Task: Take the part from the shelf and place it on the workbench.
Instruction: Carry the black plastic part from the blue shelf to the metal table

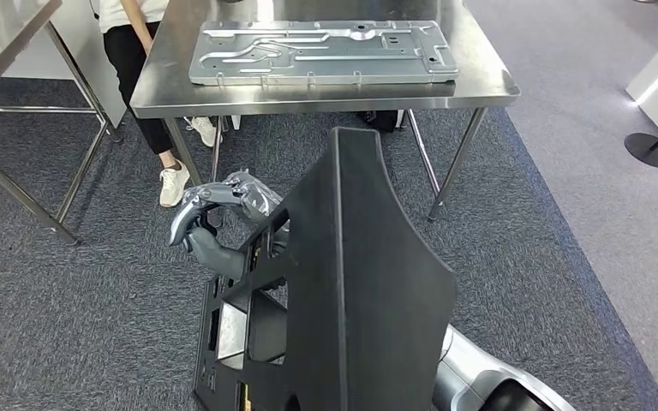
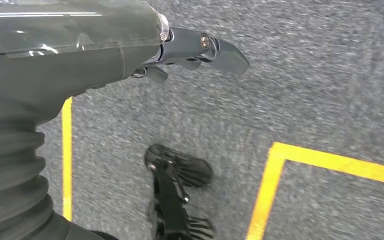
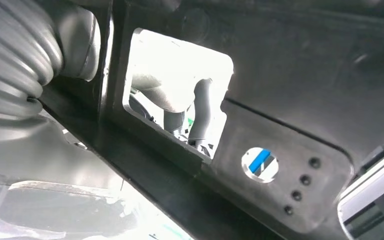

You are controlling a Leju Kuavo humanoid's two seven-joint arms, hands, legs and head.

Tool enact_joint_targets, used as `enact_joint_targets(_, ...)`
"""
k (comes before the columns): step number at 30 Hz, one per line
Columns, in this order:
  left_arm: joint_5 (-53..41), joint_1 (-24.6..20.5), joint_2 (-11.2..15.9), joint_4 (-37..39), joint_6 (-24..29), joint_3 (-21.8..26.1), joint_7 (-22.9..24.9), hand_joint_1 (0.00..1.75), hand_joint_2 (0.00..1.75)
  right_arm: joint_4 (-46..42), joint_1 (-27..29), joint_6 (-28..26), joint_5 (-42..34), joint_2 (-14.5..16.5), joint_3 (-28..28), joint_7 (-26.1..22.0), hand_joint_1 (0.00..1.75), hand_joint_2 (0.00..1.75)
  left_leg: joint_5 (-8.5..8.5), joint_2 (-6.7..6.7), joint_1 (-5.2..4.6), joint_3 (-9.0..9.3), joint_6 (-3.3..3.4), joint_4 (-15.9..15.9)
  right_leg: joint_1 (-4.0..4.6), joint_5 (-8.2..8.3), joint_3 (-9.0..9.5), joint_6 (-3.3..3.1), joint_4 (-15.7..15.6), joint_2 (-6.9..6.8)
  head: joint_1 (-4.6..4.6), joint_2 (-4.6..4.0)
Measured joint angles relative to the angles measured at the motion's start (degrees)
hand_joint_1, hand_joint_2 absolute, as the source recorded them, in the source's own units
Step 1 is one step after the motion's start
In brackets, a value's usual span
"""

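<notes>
The big black plastic panel (image 1: 343,282) looks stiff, light, awkward; right hand grips its cut-out edge, left hand is open and empty.

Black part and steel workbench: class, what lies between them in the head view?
Bare grey carpet separates the black part from the workbench; only the workbench's legs and the person's feet stand there.

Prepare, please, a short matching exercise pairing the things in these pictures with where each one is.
Things:
1. black part
2. metal plate
3. yellow lines
4. person

Places:
A. on the workbench
B. on the carpet
C. at the workbench's left side
D. in front of the workbench, off the floor

Pairs: 1-D, 2-A, 3-B, 4-C
</notes>
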Motion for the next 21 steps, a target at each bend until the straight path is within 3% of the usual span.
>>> enact_joint_targets(2,-0.07,0.05,-0.28,0.05,-0.01,-0.03,-0.01,0.00,1.75,0.06,0.07,-0.07,-0.01,-0.04,-0.14,0.05,1.75,1.75,-1.56,-0.28,-0.07,1.80,-0.22,-0.31,0.83,7.73,0.88,-1.37,-7.44,0.51,0.01,0.00)
enact_joint_targets(3,-0.09,0.04,-0.46,0.09,-0.02,-0.04,-0.02,0.00,1.75,0.10,0.13,-0.10,0.01,-0.07,-0.19,0.12,1.75,1.75,-2.21,-0.37,-0.09,2.49,-0.44,-0.70,1.15,10.81,1.36,-1.82,-9.92,0.82,0.01,0.00)
enact_joint_targets(4,-0.10,0.02,-0.58,0.12,-0.02,-0.05,-0.02,0.00,1.75,0.14,0.18,-0.14,0.02,-0.08,-0.25,0.17,1.75,1.75,-2.47,-0.42,-0.10,3.18,-0.70,-1.04,1.33,12.63,1.79,-2.11,-11.31,1.08,0.01,0.00)
enact_joint_targets(6,-0.14,-0.09,-0.57,0.15,-0.02,-0.06,-0.04,0.00,1.75,0.05,0.14,-0.24,0.03,-0.01,-0.35,0.24,1.75,1.75,-1.66,-0.32,-0.20,3.89,-1.37,-0.59,1.20,12.09,3.32,-2.30,-12.30,1.16,0.02,0.01)
enact_joint_targets(7,-0.19,-0.15,-0.51,0.15,-0.02,-0.07,-0.04,0.00,1.75,-0.02,0.09,-0.31,0.02,0.04,-0.39,0.21,1.75,1.75,-0.62,-0.11,-0.20,3.51,-1.66,1.16,1.04,11.69,4.46,-2.47,-12.96,1.12,0.03,0.01)
enact_joint_targets(9,-0.27,-0.34,-0.44,0.15,0.04,-0.10,-0.03,0.00,1.75,-0.13,-0.01,-0.40,0.01,0.12,-0.42,0.19,1.75,1.75,0.51,0.31,-0.14,0.11,-2.26,7.29,0.75,10.67,6.90,-2.68,-14.09,1.03,0.02,0.01)
enact_joint_targets(10,-0.30,-0.37,-0.40,0.15,0.09,-0.11,-0.03,0.00,1.75,-0.11,-0.02,-0.43,0.01,0.13,-0.43,0.19,1.75,1.75,-0.26,0.47,-0.08,-2.23,-2.58,10.57,0.69,10.03,7.92,-2.74,-14.41,1.01,0.02,0.00)
enact_joint_targets(12,-0.29,-0.24,-0.32,0.15,0.19,-0.10,-0.01,0.00,1.75,-0.07,0.03,-0.46,0.03,0.13,-0.43,0.22,1.75,1.75,-4.79,0.55,0.02,-6.46,-3.19,14.16,0.56,8.55,9.76,-2.72,-14.61,1.04,0.02,0.00)
enact_joint_targets(13,-0.29,-0.16,-0.29,0.15,0.19,-0.10,0.00,0.00,1.75,-0.04,0.05,-0.46,0.03,0.13,-0.43,0.22,1.75,1.75,-6.95,0.60,0.12,-7.81,-3.36,14.06,0.49,7.75,10.75,-2.65,-14.61,1.07,0.02,0.00)
enact_joint_targets(14,-0.29,-0.11,-0.28,0.15,0.20,-0.10,0.01,0.00,1.75,-0.01,0.07,-0.46,0.03,0.13,-0.43,0.23,1.75,1.75,-7.67,0.68,0.26,-8.61,-3.47,12.64,0.42,6.88,11.87,-2.51,-14.60,1.10,0.02,0.00)
enact_joint_targets(15,-0.29,-0.08,-0.28,0.15,0.20,-0.11,0.01,0.00,1.75,0.03,0.09,-0.46,0.04,0.13,-0.43,0.24,1.75,1.75,-6.29,0.79,0.42,-8.90,-3.52,10.05,0.35,5.98,13.05,-2.34,-14.58,1.09,0.02,0.00)
enact_joint_targets(18,-0.33,0.11,-0.28,0.15,0.24,-0.12,0.03,0.00,1.75,0.25,0.11,-0.47,0.04,0.13,-0.41,0.29,1.75,1.75,5.68,1.33,0.48,-8.65,-3.10,1.15,0.29,3.40,15.60,-1.48,-14.11,1.13,0.03,0.00)
enact_joint_targets(19,-0.38,0.14,-0.26,0.15,0.29,-0.12,0.03,0.00,1.75,0.31,0.11,-0.50,0.06,0.13,-0.40,0.31,1.75,1.75,8.14,1.45,0.27,-8.54,-2.73,0.03,0.26,2.73,15.95,-1.10,-13.94,1.18,0.03,0.00)
enact_joint_targets(21,-0.50,-0.02,-0.19,0.15,0.41,-0.13,-0.01,0.00,1.75,0.33,-0.06,-0.58,0.09,0.17,-0.42,0.27,1.75,1.75,8.50,1.41,-0.03,-8.14,-1.87,-0.03,0.11,1.72,16.47,-0.31,-13.92,1.25,0.02,0.00)
